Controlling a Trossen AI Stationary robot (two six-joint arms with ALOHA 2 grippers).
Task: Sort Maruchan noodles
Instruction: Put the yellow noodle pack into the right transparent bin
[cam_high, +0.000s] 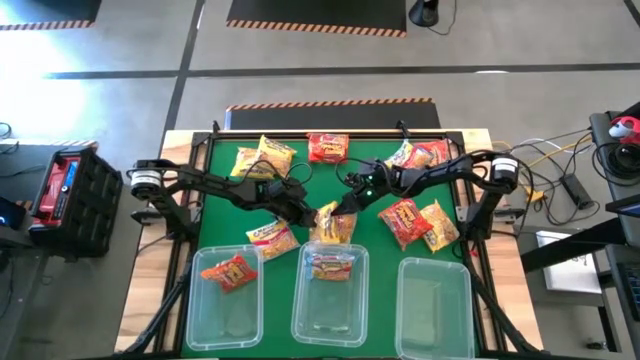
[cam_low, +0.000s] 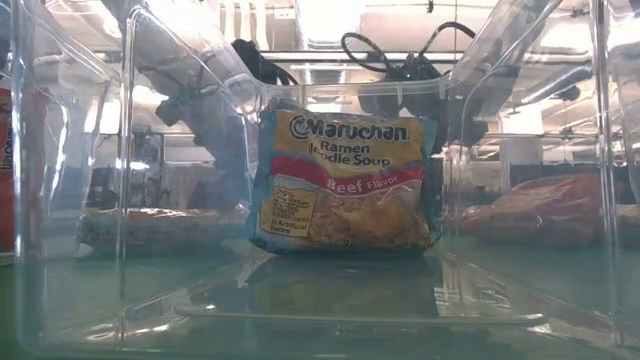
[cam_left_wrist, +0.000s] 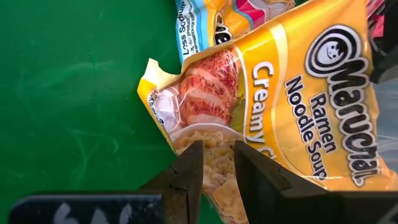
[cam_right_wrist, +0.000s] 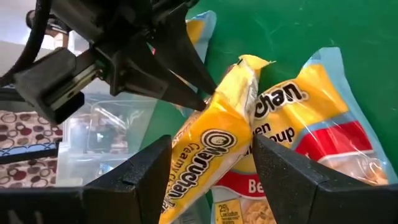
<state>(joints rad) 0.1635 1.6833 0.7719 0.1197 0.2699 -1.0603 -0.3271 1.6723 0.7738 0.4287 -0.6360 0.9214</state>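
In the middle of the green mat, the left gripper (cam_high: 318, 213) is pinched tight on one edge of a yellow Creamy Chicken packet (cam_high: 333, 226), near one of its corners, its fingertips (cam_left_wrist: 189, 163) biting the crinkled wrapper in the left wrist view; the packet hangs tilted up off the mat, at the table's middle and just behind the middle tub (cam_high: 331, 296), which already holds a Beef packet (cam_low: 344, 180); the yellow packet's long axis runs away from the left fingers toward the right arm, so its free end lies between the two grippers; the right gripper (cam_high: 342, 207) stands spread wide, one finger on either side of that free end in the right wrist view, holding nothing yet; both arms are about equally near, but only the left has hold; as I judge it, the coming move turns on the right fingers meeting across the packet's short width; a red packet (cam_high: 229, 271) lies in the left tub (cam_high: 227, 299), and the right tub (cam_high: 433, 305) holds nothing.
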